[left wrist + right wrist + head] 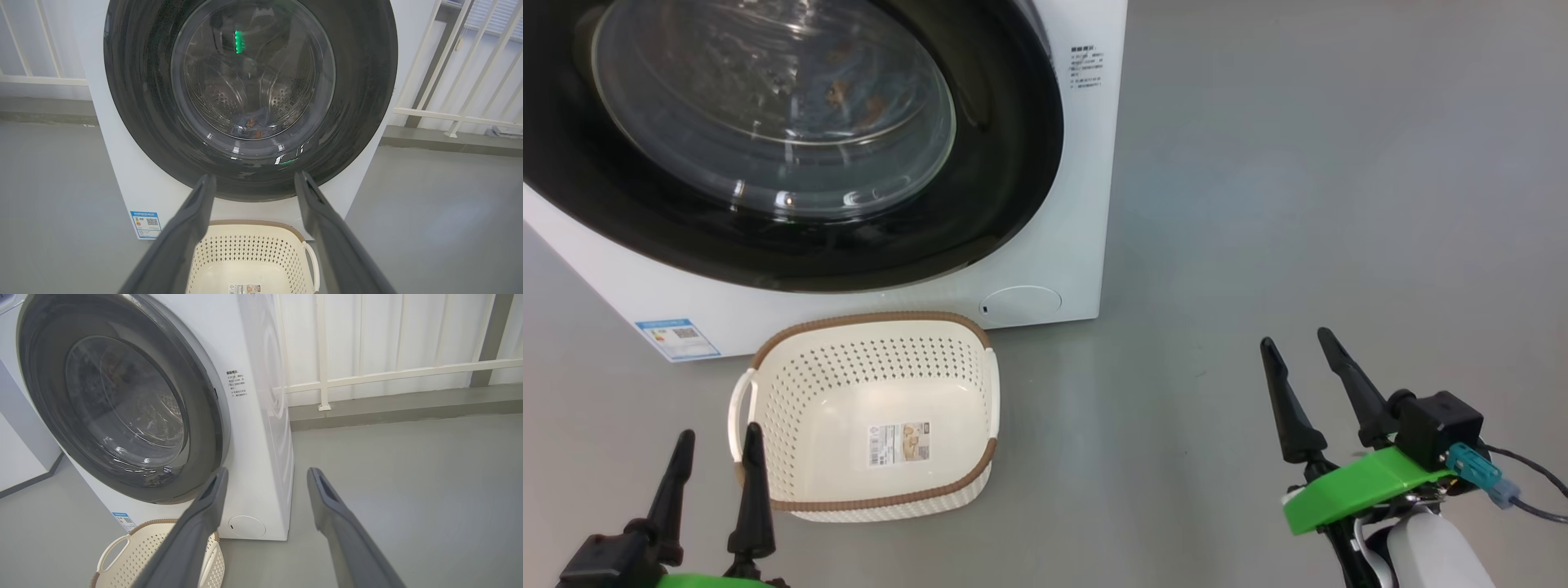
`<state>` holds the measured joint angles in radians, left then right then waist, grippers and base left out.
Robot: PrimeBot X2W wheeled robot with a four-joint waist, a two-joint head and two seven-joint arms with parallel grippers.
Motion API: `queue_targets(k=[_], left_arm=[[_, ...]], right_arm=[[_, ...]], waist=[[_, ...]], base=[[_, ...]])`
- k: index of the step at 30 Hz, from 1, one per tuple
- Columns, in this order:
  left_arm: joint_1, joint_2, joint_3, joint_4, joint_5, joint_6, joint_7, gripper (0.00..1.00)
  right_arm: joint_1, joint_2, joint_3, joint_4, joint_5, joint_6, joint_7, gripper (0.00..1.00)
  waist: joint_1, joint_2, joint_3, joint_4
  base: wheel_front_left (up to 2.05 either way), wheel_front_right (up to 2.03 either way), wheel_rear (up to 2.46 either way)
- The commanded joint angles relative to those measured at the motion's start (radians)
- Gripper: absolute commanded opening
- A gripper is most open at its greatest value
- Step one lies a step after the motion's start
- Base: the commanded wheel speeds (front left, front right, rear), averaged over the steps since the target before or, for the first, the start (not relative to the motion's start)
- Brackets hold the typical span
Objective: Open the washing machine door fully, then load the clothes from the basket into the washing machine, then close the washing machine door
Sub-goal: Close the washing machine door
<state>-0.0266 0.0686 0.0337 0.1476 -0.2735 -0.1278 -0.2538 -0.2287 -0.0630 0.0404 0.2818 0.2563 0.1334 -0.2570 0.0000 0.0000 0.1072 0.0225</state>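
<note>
I find the washing machine door (pixel 768 131) shut, far left; the clothes (pixel 251 124) lie behind its glass, soft and light. Door judged rigid, glossy, slippery: hold its right edge. My left gripper (pixel 720 430) and right gripper (pixel 1295 336) stand spread, unloaded.

washing machine door (pixel 768 139) shut across drum, basket (pixel 792 392) close below, floor (pixel 1298 204) free rightward

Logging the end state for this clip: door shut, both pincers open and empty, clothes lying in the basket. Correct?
One slip: the basket is empty in the head view; the clothes lie inside the drum, behind the shut washing machine door, in the left wrist view. The left pincer and right pincer are open and empty.
</note>
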Motion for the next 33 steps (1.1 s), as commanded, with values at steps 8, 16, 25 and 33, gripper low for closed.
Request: queue_targets(k=[8, 16, 25, 33], left_arm=[[0.023, 0.007, 0.055, -0.045, 0.036, -0.003, -0.008, 1.0], [0.041, 0.002, 0.057, -0.041, 0.048, -0.003, -0.008, 1.0], [0.057, -0.003, 0.057, -0.034, 0.055, -0.003, -0.008, 1.0], [0.059, -0.006, 0.054, -0.031, 0.057, -0.003, -0.008, 1.0]], right_arm=[[0.062, 0.012, -0.015, -0.072, -0.058, -0.003, -0.005, 1.0], [0.1, 0.013, -0.037, -0.083, -0.076, -0.003, -0.005, 1.0], [0.122, 0.013, -0.049, -0.084, -0.083, -0.003, -0.005, 1.0], [0.122, 0.013, -0.047, -0.086, -0.087, -0.003, -0.005, 1.0]], waist=[[0.0, 0.0, -0.022, -0.005], [0.0, 0.0, -0.037, -0.005], [0.0, 0.0, -0.051, -0.002], [0.0, 0.0, -0.051, -0.001]], base=[[0.0, 0.0, 0.0], [0.0, 0.0, 0.0], [0.0, 0.0, 0.0], [0.0, 0.0, 0.0]])
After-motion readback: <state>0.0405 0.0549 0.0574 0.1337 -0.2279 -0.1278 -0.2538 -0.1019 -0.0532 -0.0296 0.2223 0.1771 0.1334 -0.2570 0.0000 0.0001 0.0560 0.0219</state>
